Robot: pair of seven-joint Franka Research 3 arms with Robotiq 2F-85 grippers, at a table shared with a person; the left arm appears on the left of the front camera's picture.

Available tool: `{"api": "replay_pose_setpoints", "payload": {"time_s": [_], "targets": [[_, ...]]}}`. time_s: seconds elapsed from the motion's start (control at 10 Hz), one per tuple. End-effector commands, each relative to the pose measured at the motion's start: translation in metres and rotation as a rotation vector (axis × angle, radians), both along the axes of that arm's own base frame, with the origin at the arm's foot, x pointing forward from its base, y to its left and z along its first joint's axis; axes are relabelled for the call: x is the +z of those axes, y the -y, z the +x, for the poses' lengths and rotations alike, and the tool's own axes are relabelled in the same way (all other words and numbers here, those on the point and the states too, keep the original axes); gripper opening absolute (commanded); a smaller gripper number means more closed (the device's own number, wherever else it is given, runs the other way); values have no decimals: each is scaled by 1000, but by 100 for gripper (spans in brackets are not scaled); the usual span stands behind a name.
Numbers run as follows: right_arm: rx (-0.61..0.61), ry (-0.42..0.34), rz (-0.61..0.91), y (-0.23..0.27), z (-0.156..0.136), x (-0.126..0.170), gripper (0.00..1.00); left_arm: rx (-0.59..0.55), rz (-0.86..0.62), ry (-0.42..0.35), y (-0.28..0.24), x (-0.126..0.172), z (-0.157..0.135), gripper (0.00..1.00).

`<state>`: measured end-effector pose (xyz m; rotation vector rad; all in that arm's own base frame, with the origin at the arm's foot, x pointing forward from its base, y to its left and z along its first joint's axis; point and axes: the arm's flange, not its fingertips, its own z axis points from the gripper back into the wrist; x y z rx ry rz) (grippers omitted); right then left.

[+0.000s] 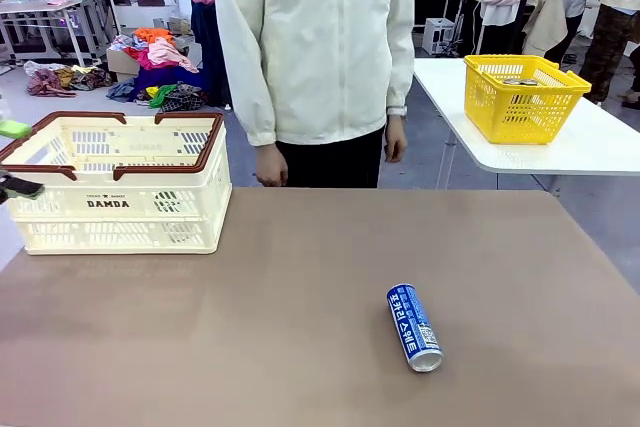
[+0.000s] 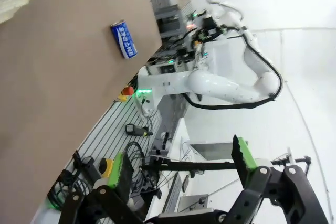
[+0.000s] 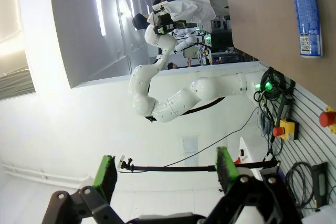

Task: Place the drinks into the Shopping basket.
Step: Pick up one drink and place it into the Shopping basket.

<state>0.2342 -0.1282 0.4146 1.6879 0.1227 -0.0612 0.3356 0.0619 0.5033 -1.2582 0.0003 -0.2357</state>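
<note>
One blue drink can with white lettering (image 1: 414,327) lies on its side on the brown tabletop (image 1: 250,327), right of the middle and toward the robot's edge, its silver end facing the front camera. Nothing touches it. The cream Shopping basket (image 1: 60,232), marked "DAMDA", stands at the table's left side toward the far edge, well apart from the can, with its brown handles folded down along the rim.

In its own wrist view, the left gripper (image 2: 181,162) has its two green-padded fingers spread wide with nothing between them; beyond it the can (image 2: 124,39) lies on the brown surface. In the front view, one green pad (image 1: 12,129) and a black finger (image 1: 15,187) of this gripper poke in at the left edge, just beside the basket's left end. The right gripper (image 3: 166,170) is likewise spread wide and holds nothing, pointing off the table's side, with the can (image 3: 307,23) far off at the upper right.

A person in a cream jacket (image 1: 315,42) stands at the far edge, both hands hanging by their sides. Behind, to the right, a bright yellow basket (image 1: 520,107) sits on a separate white table (image 1: 590,147)
</note>
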Motion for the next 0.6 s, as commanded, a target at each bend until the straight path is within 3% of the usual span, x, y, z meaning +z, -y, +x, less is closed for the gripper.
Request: {"api": "replay_pose_setpoints", "payload": {"time_s": [0.0,0.1,0.4,0.5], "targets": [[-3,-19,10,-1,1,7,100,-30,222,-75,113,35,-17,100],[-3,-19,10,-1,1,7,100,22,282,-90,179,44,-27,100],[-3,-19,10,-1,1,7,100,-51,596,-32,328,26,-56,100],[-3,-19,10,-1,1,7,100,-39,675,51,372,11,-64,100]]}}
